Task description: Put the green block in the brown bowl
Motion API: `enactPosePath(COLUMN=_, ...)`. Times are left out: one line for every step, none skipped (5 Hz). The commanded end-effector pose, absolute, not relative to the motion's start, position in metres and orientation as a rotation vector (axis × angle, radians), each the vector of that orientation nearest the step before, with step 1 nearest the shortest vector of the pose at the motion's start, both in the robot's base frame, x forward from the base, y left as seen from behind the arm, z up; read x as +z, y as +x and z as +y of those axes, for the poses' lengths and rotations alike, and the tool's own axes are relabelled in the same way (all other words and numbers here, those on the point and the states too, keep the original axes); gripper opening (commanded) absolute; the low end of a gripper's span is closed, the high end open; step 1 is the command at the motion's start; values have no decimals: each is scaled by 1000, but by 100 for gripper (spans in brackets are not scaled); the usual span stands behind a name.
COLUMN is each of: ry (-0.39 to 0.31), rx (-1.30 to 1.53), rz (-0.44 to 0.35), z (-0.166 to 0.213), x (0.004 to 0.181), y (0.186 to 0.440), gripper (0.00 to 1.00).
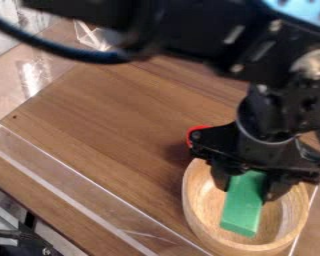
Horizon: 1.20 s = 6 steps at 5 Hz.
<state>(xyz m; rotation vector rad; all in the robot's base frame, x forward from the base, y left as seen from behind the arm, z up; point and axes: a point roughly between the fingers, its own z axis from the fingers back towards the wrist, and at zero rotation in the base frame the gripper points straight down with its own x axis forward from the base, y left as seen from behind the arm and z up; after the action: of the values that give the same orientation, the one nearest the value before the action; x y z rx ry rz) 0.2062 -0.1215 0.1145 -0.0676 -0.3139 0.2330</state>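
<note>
Near right corner of desk (109,135): brown bowl (195,205), round, light wood, thick rim. Its far part is covered from view by the hand (242,180).

Green block (239,212): upper end between the fingers of the hand, lower end pointing toward the near side of the desk. Seen over the bowl's opening; whether it touches the bowl's inside cannot be told. State of hand: gripping green block, fingers on either side of its upper end.

Just beyond the bowl, toward the right edge of the desk: red object (194,131), mostly hidden behind the hand; only a small portion shows at the hand's left side in the view.

Black arm (163,25) enters over the far side of the desk, blocking much of the far right corner. Far left corner: clear angular object (89,36), partly cut off by the arm.
</note>
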Motion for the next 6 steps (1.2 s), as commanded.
enactPosePath(ry=-87, rx=202, rz=-350, z=-118, x=132, y=215, gripper=0)
enactPosePath(ry=-92, rx=171, rz=-355, z=-113, x=136, y=219, gripper=0)
enactPosePath(ry=-95, rx=165, rz=-365, z=-103, x=134, y=216, gripper=0)
enactPosePath(ry=-103, rx=176, rz=-369, z=-96, x=127, y=211, gripper=0)
enactPosePath(ry=-113, rx=154, rz=-365, z=-99, x=108, y=207, gripper=0)
enactPosePath(ry=-120, rx=143, rz=-358, z=-99, x=94, y=207, gripper=0)
